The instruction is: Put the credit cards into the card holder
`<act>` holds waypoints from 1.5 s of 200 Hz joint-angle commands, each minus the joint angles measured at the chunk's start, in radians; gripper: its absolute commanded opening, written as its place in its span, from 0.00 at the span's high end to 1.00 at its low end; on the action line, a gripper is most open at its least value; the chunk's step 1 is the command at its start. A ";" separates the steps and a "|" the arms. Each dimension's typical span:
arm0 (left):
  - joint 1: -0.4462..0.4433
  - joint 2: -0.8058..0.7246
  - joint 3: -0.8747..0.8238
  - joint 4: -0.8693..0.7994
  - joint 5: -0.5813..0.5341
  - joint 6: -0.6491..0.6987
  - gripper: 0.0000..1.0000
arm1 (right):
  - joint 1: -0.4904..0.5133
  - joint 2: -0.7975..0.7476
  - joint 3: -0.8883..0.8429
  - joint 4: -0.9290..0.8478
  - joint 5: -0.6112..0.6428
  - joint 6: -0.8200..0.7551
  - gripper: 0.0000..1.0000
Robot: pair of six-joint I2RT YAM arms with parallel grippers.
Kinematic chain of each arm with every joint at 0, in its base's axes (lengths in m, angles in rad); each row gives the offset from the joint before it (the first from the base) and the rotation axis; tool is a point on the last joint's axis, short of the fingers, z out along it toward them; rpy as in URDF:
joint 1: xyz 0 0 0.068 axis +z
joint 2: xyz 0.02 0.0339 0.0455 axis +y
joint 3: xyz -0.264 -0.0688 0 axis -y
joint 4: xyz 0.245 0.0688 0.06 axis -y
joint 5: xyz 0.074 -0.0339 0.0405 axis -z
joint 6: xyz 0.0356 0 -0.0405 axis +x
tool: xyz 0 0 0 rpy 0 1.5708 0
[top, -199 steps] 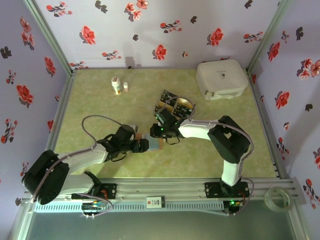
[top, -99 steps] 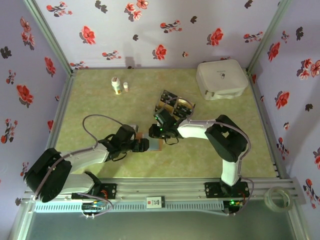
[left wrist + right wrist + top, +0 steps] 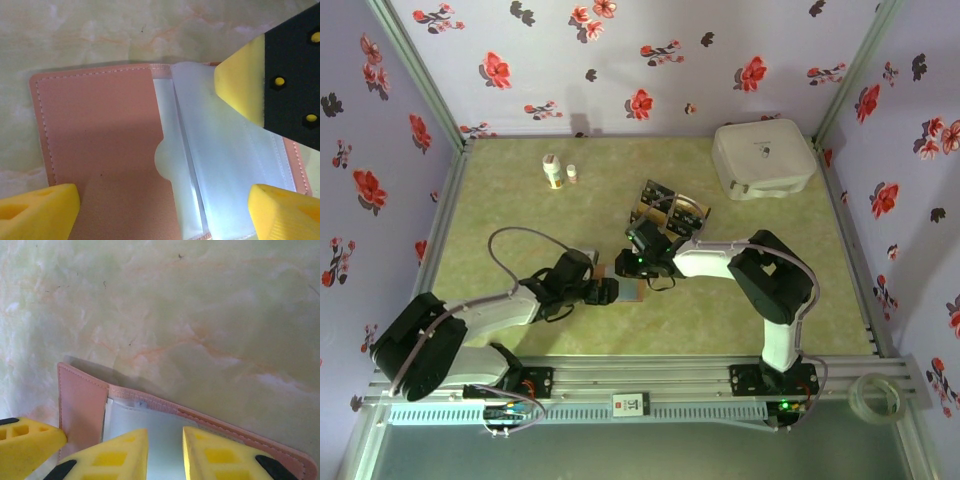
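Stitched pink leather-like card holder (image 3: 100, 145) is lying open mid-frame, its glossy clear sleeves (image 3: 225, 165) fanning. The left gripper (image 3: 163, 192) is straddling it, jaws wide apart. The right gripper (image 3: 165, 437), wedge tips barely parted, is over a sleeve.

Left fingers (image 3: 40, 207) and right fingers (image 3: 112, 455) crowd the card holder (image 3: 628, 290); credit cards (image 3: 665, 208) stand just behind; the table (image 3: 520, 180) leftward lies free.

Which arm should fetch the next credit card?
Right, probably. The right gripper sits nearer the credit cards, while the left gripper, jaws wide, straddles the open card holder and can steady it.
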 commanded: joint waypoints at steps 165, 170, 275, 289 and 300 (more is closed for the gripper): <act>-0.024 0.185 0.022 -0.098 -0.098 0.030 0.26 | -0.007 -0.084 0.005 0.010 0.015 0.050 0.52; -0.025 0.186 0.021 -0.097 -0.097 0.029 0.26 | -0.007 -0.094 -0.007 0.019 0.019 0.058 0.52; -0.023 0.198 0.019 -0.085 -0.097 0.029 0.27 | -0.002 -0.108 -0.136 0.149 0.030 0.146 0.48; -0.023 0.198 0.019 -0.085 -0.097 0.029 0.27 | 0.001 -0.089 -0.131 0.164 0.022 0.152 0.49; -0.023 0.198 0.018 -0.087 -0.097 0.029 0.27 | 0.003 -0.077 -0.125 0.172 0.015 0.157 0.49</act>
